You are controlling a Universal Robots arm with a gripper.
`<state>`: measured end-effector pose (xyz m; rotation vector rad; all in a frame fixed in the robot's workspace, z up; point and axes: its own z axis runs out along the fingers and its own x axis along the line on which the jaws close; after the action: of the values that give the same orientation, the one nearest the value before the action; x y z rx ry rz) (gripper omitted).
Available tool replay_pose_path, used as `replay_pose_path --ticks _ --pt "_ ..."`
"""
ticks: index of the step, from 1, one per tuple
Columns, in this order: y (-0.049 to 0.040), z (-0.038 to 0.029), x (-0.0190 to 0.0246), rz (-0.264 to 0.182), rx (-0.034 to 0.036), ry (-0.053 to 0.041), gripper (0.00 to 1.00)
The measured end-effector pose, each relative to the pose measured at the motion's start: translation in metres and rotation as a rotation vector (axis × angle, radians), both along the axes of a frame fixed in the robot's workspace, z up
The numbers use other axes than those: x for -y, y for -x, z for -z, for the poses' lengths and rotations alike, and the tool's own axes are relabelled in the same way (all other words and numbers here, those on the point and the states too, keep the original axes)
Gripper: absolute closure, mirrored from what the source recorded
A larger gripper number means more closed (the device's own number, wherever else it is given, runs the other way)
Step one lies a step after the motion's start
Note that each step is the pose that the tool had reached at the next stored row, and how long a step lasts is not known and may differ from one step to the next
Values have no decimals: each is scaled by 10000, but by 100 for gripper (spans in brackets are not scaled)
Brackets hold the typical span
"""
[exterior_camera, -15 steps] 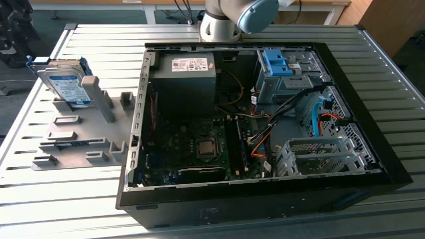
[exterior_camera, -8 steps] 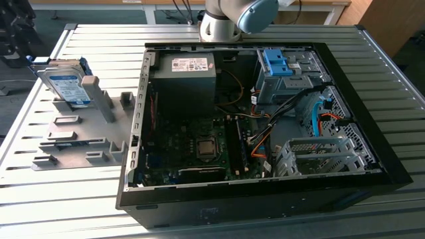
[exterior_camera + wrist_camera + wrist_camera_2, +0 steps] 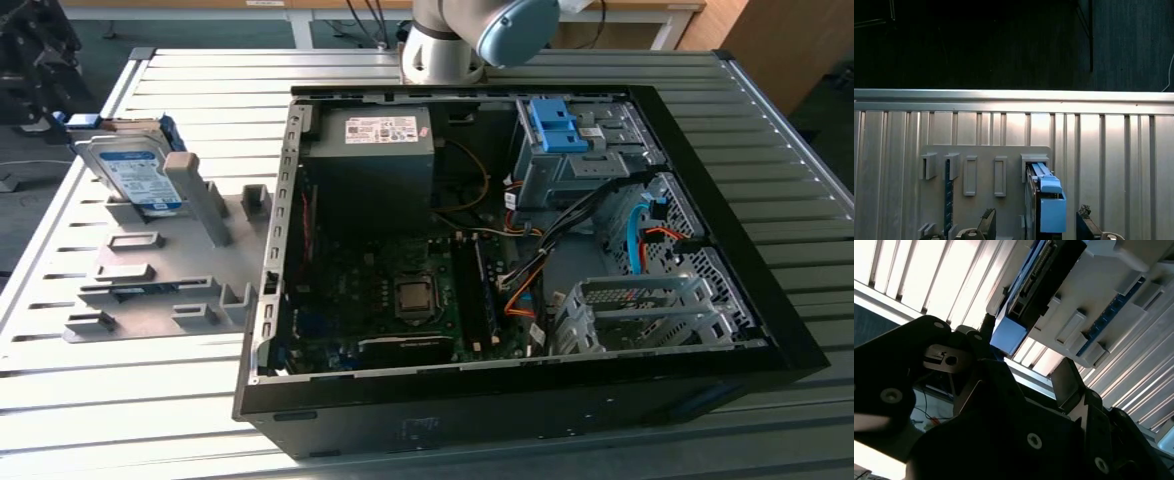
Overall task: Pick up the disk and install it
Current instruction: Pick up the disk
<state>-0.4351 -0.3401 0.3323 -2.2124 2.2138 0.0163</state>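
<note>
- The flat rectangular silver disk, with a white-and-blue label and a bright blue plastic carrier frame, stands on edge in a slot at the far end of the grey plastic rack.
- The rack lies on the slatted metal desk.
- An open black computer case lies just beside the rack, on the exterior view's right of it.
- In the first wrist view, the black pincer hangs over the rack, released. Its fingers are spread to either side of the disk's blue end and stand apart from it.
- In the second wrist view, the pincer is near that same blue end.
</note>
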Motion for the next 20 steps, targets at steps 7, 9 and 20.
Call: replay_pose_path --ticks 7,9,20 --pt "0 74 -26 0 0 0 36" --pt "2 82 -35 0 1 -2 36" --pt "16 224 -63 30 -57 -3 36"
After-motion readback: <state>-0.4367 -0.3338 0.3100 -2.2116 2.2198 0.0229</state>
